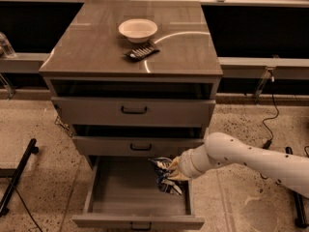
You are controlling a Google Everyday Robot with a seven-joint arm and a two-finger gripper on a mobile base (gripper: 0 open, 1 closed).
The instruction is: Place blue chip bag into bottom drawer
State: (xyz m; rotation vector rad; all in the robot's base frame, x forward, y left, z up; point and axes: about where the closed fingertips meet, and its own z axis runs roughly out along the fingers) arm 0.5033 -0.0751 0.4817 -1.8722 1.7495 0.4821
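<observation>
Gripper (175, 171) jaws clamping blue chip bag (162, 178), above bottom drawer (128, 193)

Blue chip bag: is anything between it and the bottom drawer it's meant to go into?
Nothing visible is. The gripper holds the blue chip bag just over the right rear part of the open bottom drawer, and no object shows on the drawer floor beneath.

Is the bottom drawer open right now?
Open: the bottom drawer is pulled out, grey floor showing. The gripper is over its right side, at the blue chip bag.
</observation>
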